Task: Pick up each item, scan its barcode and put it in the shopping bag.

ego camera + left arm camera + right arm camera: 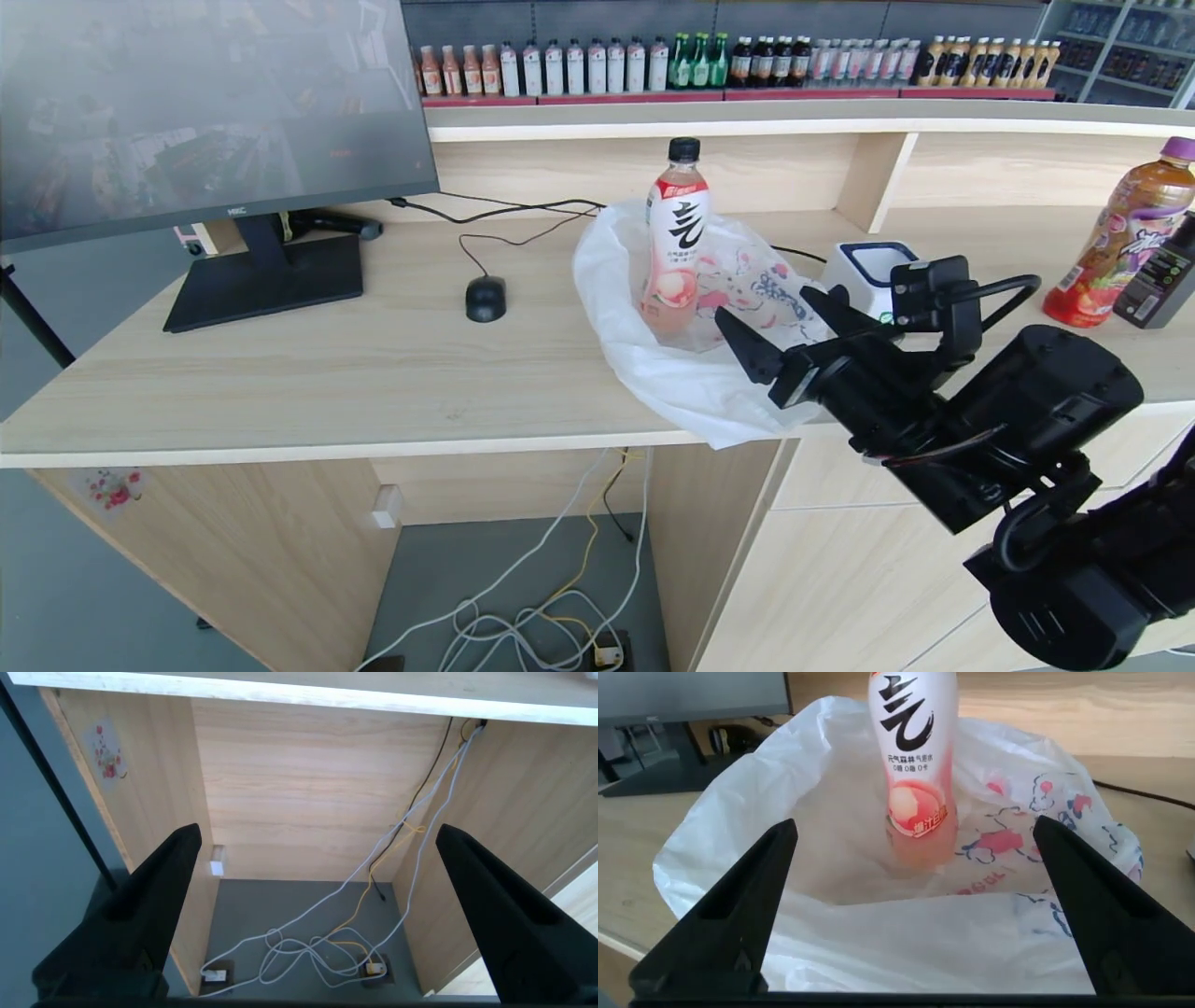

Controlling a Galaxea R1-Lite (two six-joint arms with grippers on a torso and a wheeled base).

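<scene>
A pink bottle (674, 247) stands upright inside the open white bag (691, 392), which lies crumpled on the table (327, 373) with one fold hanging over the near edge. The right gripper (766, 306) hovers just beside the bag's right side. Its arm rises from the lower right and angles across the table edge toward the pink bottle. Its jaws are spread wide and hold nothing; in the right wrist view the pink bottle stands farther off, framed between them. A white scanner (868, 271) sits just right of the bag, behind the right gripper. At the table's far right stand a purple-capped bottle (1120, 247) and, just beside it, a dark bottle (1162, 275). Left of the bag lie a mouse (485, 299) and, farther left, a monitor (205, 103). The left gripper (318, 831) hangs below table level and points into the recess under the table, where cables (318, 943) trail on the floor. Its jaws too are wide and empty.
</scene>
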